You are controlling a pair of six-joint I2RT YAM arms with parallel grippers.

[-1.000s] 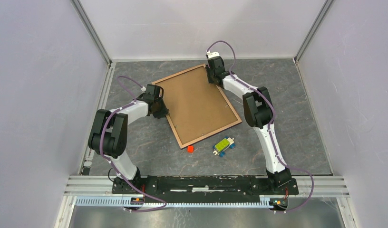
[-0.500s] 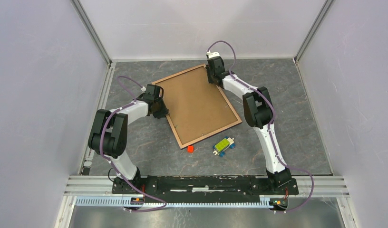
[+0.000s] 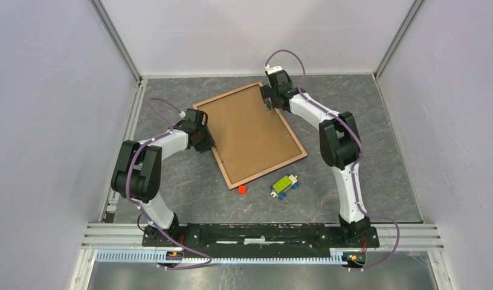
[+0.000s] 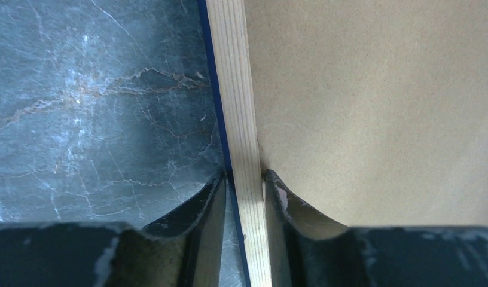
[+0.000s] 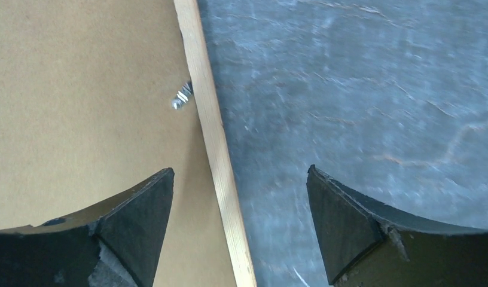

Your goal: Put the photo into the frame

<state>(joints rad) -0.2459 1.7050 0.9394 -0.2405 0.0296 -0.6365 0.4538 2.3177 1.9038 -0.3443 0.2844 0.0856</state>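
– Frame (image 4: 241,107) lies flat on the table (image 3: 377,151), do we agree? Pale wood side up, turned askew, one corner pointing towards our bases.
– We do. Nearest us, just off that corner, sit a small red cube (image 3: 242,190) and a green-and-yellow toy (image 3: 284,185) on blue wheels. Both are near the frame's edge yet apart from it.
– And within the wooden rails we see the brown backing board (image 3: 250,130).
– Yes. Moving up the left long side, our left pincer (image 4: 244,174) stands over the rail about midway along. Its fingers (image 4: 206,209) flank the rail, one over the table, the other over the board. The gap between them is narrow, hardly wider than the wood.
– Do they pinch it?
– We cannot tell. The board-side finger looks to touch the wood. On the table side a dark blue strip runs down the rail's outer face, with a sliver of table showing beside it low down.
– Farthest away, then, our right pincer (image 5: 240,169)?
– It hovers over the right long side, close to the far corner, spread wide. The rail runs between its fingers (image 5: 140,209) and touches neither: one is over the board, the other out over the table.
– We also see a small silvery tab (image 5: 182,95) at the rail's inner edge, just beyond those fingers.
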